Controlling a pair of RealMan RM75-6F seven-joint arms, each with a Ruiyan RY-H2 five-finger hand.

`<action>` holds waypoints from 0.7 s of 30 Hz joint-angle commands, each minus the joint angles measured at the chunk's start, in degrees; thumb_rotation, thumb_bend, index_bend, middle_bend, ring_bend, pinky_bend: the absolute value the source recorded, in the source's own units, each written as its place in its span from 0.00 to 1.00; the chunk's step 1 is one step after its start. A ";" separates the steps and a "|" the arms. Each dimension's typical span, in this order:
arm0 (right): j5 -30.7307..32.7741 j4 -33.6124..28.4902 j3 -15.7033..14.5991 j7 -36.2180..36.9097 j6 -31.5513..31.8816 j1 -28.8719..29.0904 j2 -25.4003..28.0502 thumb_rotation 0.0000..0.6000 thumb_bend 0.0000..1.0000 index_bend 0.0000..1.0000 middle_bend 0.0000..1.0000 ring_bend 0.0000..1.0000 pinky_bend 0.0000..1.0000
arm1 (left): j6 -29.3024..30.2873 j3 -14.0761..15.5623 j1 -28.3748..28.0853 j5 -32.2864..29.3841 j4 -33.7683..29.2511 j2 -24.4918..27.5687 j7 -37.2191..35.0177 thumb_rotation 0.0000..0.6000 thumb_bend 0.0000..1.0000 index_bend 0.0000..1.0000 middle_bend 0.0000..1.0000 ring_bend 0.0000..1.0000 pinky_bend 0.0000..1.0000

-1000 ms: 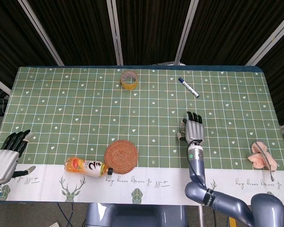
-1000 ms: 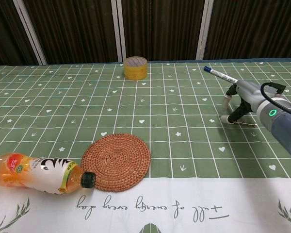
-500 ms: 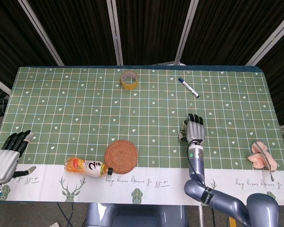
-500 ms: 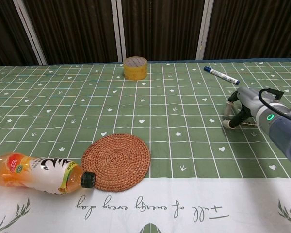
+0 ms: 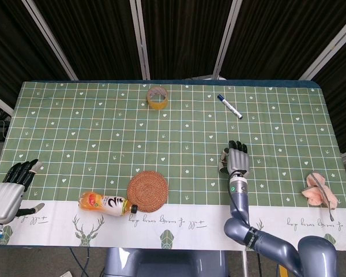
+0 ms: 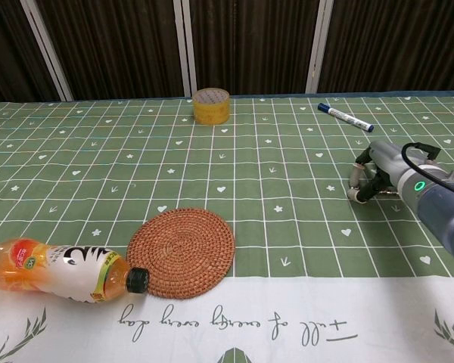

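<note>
My right hand point(image 5: 237, 160) hovers low over the green checked cloth right of centre, palm down, fingers closed on a small thin chain. In the chest view the right hand point(image 6: 378, 170) has its fingertips close to the cloth. My left hand point(image 5: 11, 184) sits at the table's near left corner, fingers spread, empty. An orange drink bottle point(image 5: 106, 203) point(image 6: 60, 274) lies on its side near the front edge, its cap beside a round woven coaster point(image 5: 146, 187) point(image 6: 181, 251). The left hand does not show in the chest view.
A roll of yellow tape point(image 5: 157, 96) point(image 6: 211, 105) stands at the far middle. A blue-capped marker point(image 5: 229, 106) point(image 6: 345, 117) lies far right of it. A pink object with a thin metal tool point(image 5: 319, 193) lies at the near right edge.
My right hand has drawn back toward the near edge of the table. The left hand has slipped slightly lower. The objects have stayed put.
</note>
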 commanded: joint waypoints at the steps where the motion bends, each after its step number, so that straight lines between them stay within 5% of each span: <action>1: -0.21 -0.15 -0.06 0.16 0.05 -0.09 0.03 1.00 0.35 0.55 0.12 0.00 0.00 | -0.08 0.00 -0.01 -0.07 -0.06 0.04 -0.09 1.00 0.09 0.00 0.00 0.00 0.00; 21: -3.87 -12.01 3.67 2.26 5.62 -0.70 6.49 1.00 0.36 0.58 0.14 0.00 0.00 | -0.10 0.26 -0.01 0.36 -0.12 0.16 -0.40 1.00 0.09 0.00 0.00 0.00 0.00</action>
